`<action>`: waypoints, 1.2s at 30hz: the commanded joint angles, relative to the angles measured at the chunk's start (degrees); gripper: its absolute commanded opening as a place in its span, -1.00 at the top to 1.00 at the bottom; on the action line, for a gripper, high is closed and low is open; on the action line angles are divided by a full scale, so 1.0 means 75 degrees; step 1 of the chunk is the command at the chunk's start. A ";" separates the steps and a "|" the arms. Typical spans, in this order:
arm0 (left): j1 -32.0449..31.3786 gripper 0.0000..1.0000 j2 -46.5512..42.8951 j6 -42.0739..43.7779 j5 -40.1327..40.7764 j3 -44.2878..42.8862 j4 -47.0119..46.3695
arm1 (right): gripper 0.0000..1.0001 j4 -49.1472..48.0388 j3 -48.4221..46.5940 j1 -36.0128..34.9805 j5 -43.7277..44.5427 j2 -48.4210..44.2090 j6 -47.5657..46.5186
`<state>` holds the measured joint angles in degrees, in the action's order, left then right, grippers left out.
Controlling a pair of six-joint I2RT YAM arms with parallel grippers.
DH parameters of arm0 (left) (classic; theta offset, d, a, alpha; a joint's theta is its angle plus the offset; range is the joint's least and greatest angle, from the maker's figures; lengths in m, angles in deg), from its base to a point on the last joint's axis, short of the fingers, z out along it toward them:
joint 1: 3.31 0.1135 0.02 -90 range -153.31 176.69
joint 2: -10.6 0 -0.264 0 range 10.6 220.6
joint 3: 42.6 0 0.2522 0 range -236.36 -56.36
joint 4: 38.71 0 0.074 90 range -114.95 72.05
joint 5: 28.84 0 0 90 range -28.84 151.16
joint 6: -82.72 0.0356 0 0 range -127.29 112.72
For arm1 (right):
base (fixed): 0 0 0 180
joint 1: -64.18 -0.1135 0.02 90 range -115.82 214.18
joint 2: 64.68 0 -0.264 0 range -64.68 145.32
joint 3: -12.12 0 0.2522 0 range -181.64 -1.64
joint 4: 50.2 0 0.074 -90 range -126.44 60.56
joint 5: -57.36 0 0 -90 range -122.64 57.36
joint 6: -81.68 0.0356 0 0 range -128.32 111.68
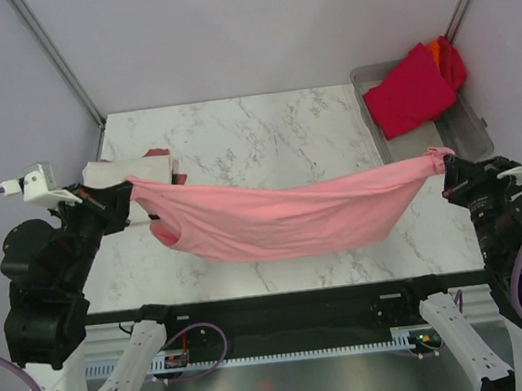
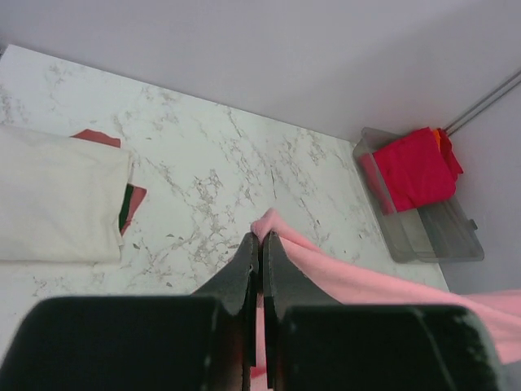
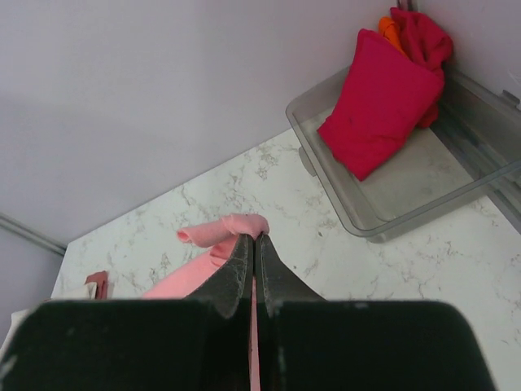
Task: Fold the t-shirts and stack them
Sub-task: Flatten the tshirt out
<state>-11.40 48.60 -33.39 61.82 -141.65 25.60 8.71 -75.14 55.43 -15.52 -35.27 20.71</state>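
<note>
I hold the soft light-pink cloth t-shirt by both ends, my left gripper clamped shut on one edge and my right gripper clamped shut on the other. Its long axis runs straight from hand to hand, and its middle sags low between them over the white marble-patterned table. The folded cream-white t-shirt lies just beyond my left hand and well away from my right, so I judge any laying-down should swing leftward.
</note>
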 commanded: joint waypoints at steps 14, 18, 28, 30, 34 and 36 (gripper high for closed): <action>0.0037 0.96 0.1507 -0.0187 -0.1495 0.0172 -0.0915 | 0.94 -0.0546 -0.0500 0.0030 -0.0597 0.1961 -0.0262; 0.0037 0.96 0.1590 -0.0281 -0.1460 -0.0721 -0.0845 | 1.00 -0.0699 -0.0690 0.0030 -0.0700 0.1997 -0.0133; 0.0037 0.96 0.0126 -0.0398 -0.1144 -0.0145 -0.0518 | 1.00 -0.0466 -0.0171 0.0030 -0.1064 0.0674 -0.0274; 0.0037 0.96 -0.0096 -0.0409 -0.1085 -0.0591 -0.0423 | 1.00 -0.0383 -0.0395 0.0030 -0.1076 0.0334 -0.0309; 0.0037 0.96 -0.0238 -0.0550 -0.1015 -0.1329 -0.0329 | 1.00 -0.0394 -0.0957 0.0030 -0.1018 -0.0112 -0.0309; 0.0037 0.96 -0.0204 -0.0562 -0.0851 -0.1634 -0.0317 | 1.00 -0.0394 -0.1157 0.0030 -0.0913 -0.0136 -0.0297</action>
<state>-11.40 47.28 -35.78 53.54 -150.26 24.42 7.33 -80.17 55.43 -23.38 -35.53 19.29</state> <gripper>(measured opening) 0.033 0.010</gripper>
